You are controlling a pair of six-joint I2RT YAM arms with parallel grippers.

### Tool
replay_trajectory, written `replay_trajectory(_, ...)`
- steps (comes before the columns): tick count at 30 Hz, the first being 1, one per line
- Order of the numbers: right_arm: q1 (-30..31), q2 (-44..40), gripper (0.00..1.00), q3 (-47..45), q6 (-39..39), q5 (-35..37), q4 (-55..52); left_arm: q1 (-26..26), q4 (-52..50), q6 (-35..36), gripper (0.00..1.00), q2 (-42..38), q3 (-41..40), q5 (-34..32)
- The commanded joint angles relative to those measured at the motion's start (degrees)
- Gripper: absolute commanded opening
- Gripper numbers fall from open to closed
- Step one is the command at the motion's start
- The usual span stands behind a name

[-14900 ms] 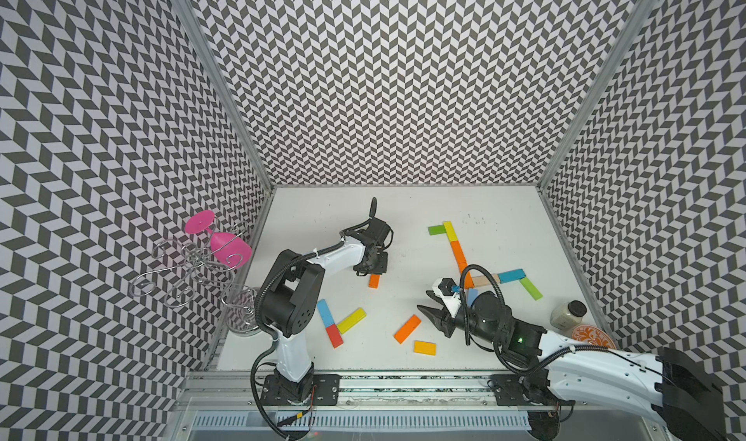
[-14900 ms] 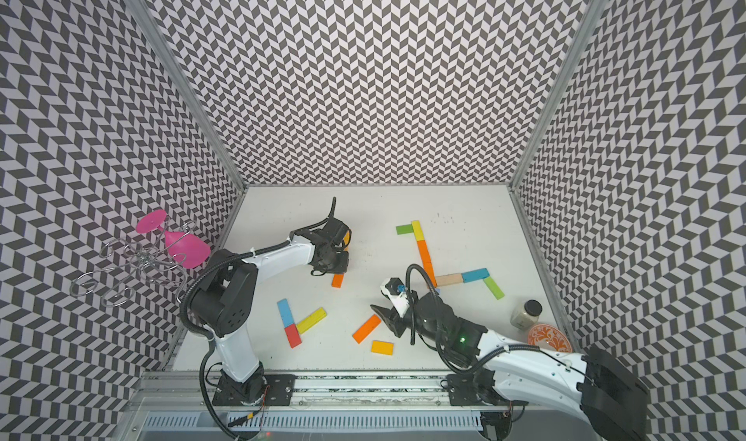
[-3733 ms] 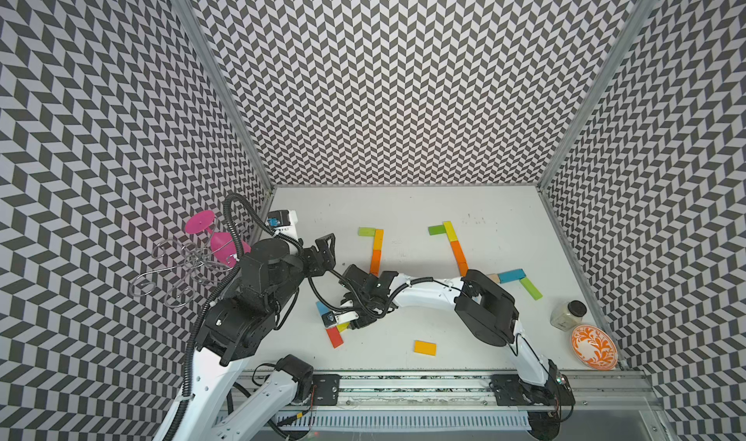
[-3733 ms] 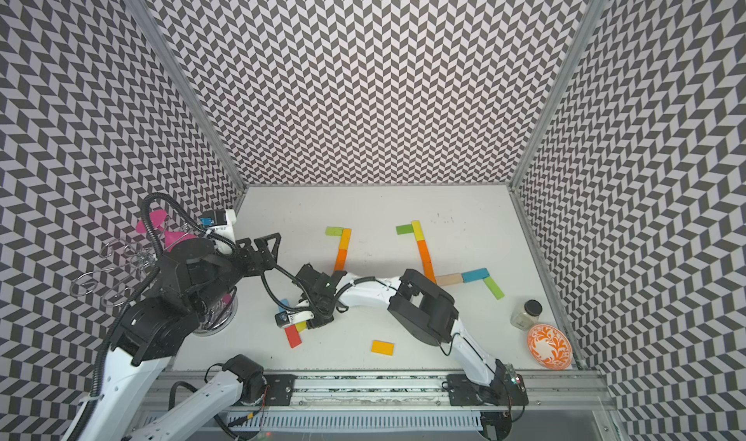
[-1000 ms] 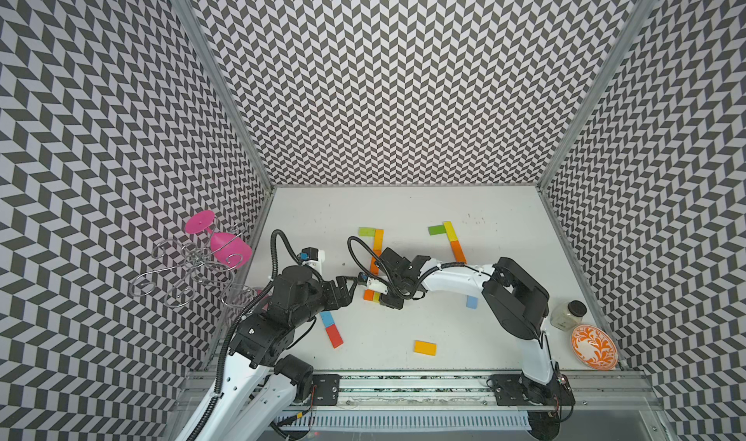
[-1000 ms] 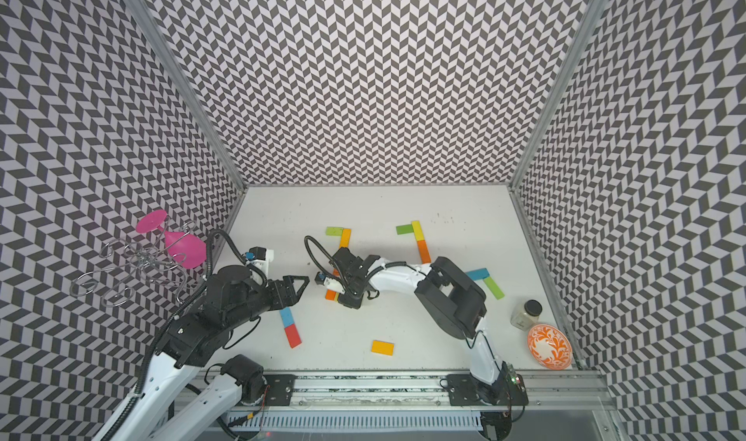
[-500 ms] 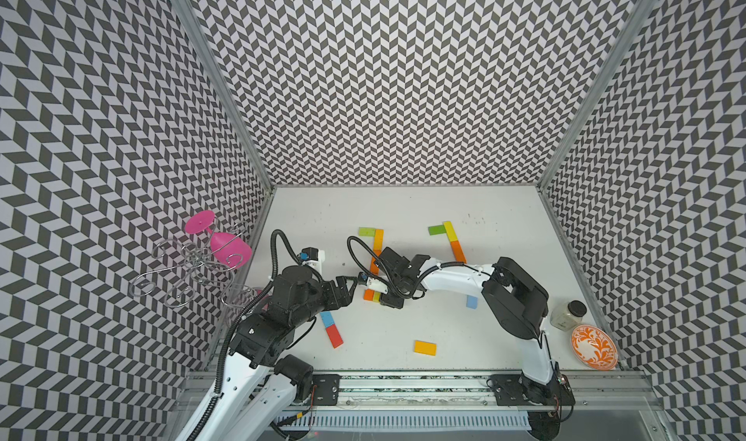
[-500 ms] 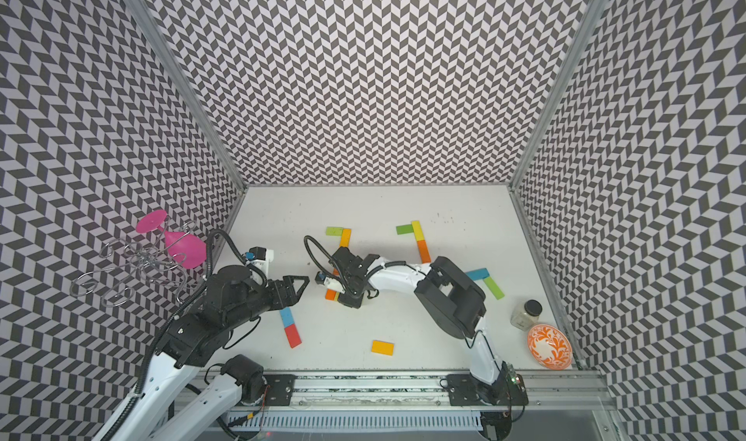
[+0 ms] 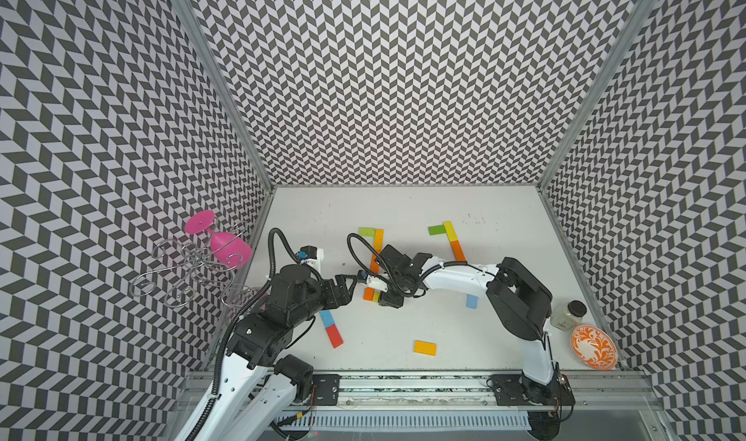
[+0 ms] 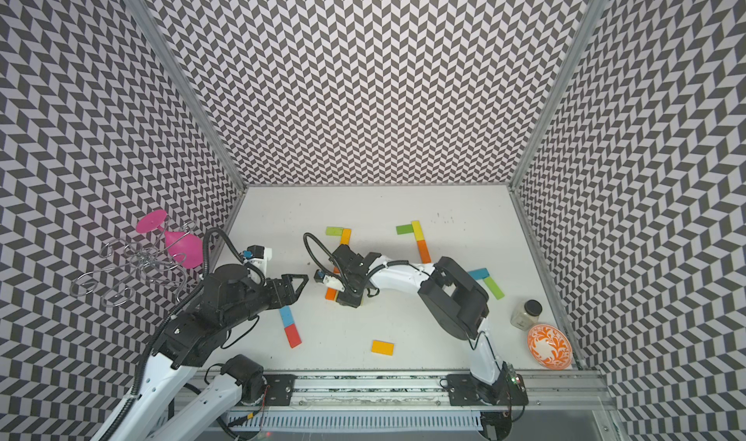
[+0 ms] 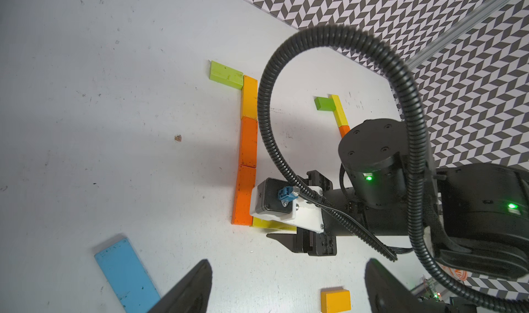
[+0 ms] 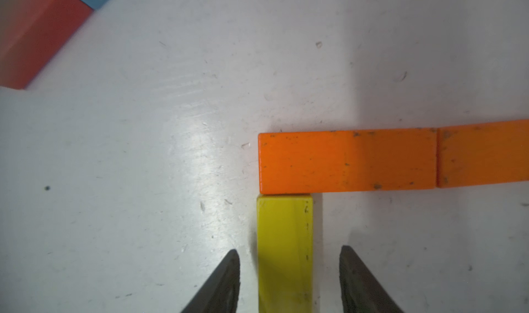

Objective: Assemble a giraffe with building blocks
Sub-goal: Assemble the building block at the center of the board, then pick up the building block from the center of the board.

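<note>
Roughly halfway: head (image 11: 226, 75) and neck (image 11: 248, 142) laid on counter (image 9: 444, 322); yellow block (image 12: 284, 254) butted to neck's foot, 3 o'clock side, flanked by parted right fingers (image 12: 223, 283), ungripped; left fingers (image 11: 189, 291) wide, empty; legs left to build from blue block (image 9: 326, 318), red block (image 9: 335, 336).

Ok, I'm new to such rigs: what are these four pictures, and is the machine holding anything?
Two robot arms stand on a white table, each ending in a two-fingered gripper. Both top views look down on the whole scene; the other two pictures come from cameras on the wrists. Coloured blocks lie flat on the table. The right gripper straddles a yellow block that abuts an orange block, with gaps on both sides, so it is open. The left gripper is open and empty. A jar and bowl stand aside.
</note>
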Motion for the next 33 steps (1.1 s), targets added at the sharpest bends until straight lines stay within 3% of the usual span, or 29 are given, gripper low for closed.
replay_trajectory(1,-0.9,-5.9,0.57,1.0,-0.2,-1.4,2.6,0.4,-1.8,-1.0,0.85,-0.1,3.3,-1.6)
replay_trajectory(8,-5.2,-21.4,0.58,-10.4,1.8,-1.8,10.0,0.4,-7.7,-4.7,0.93,4.5,5.6,-8.3)
replay_trajectory(13,-5.7,-35.5,0.56,-25.5,3.7,0.2,21.8,0.4,-6.9,-9.1,0.98,11.3,2.7,-10.8)
replay_trajectory(19,-3.2,-51.2,0.56,-44.0,8.9,-2.9,37.7,0.5,-6.8,-14.5,1.00,21.8,0.1,-13.1)
replay_trajectory(28,-0.2,-55.6,0.55,-50.1,12.1,-3.0,39.7,2.9,-0.8,-20.4,1.00,26.7,-8.9,-15.7)
replay_trajectory(33,0.6,-55.3,0.54,-50.5,12.9,-4.2,41.1,3.8,-0.9,-20.9,0.92,30.0,-8.8,-19.2)
